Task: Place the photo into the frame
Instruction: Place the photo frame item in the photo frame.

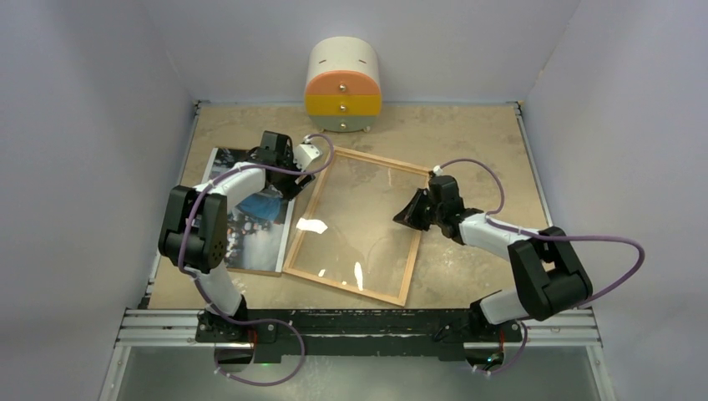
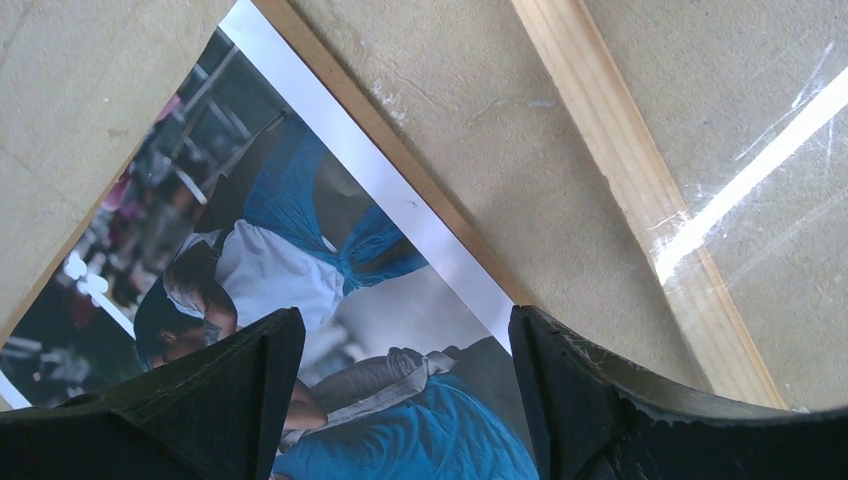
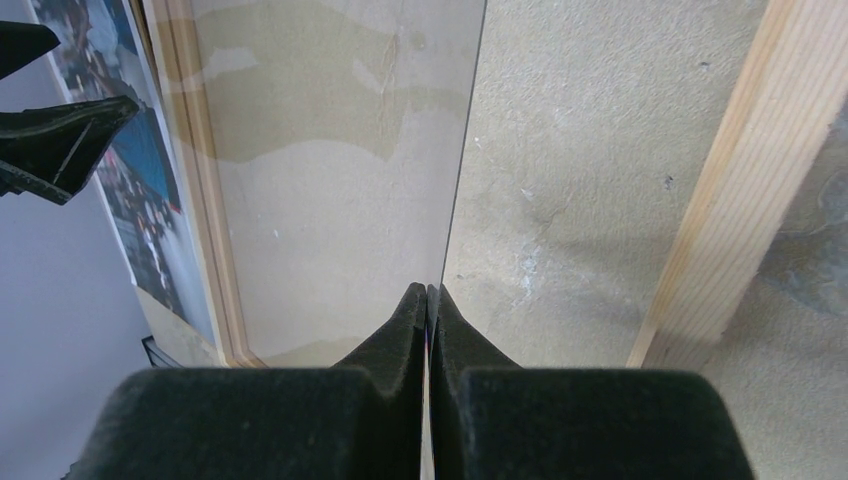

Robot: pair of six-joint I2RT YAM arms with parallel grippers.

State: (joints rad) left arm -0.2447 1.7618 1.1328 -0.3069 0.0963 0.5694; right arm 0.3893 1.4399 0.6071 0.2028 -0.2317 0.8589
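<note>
Top view: my left hand [image 1: 282,177] hangs open over the large glossy rectangular photo print of people in blue, white and dark tones [image 1: 259,234]. The print lies on a plain brown backing board [image 1: 250,269], just left of the thin rectangular light-wood frame [image 1: 346,286], and is not in it yet. My right hand [image 1: 411,215] is at the clear transparent pane [image 1: 351,225] inside the frame. Mottled beige table [image 1: 467,142], pale grey walls on three sides, round cream, orange and yellow drawer cabinet [image 1: 343,75] at the far edge.

Left wrist: fingers [image 2: 200,400] apart over the photo's [image 2: 290,260] white-bordered edge; contact unclear. I'd pinch that border alone, not the board [image 2: 425,185]; gloss probably slips.

Right wrist: hand [image 3: 428,300] clamped together on the pane's [image 3: 330,200] thin edge. The pane looks tipped up; I'd hold it steady.
</note>
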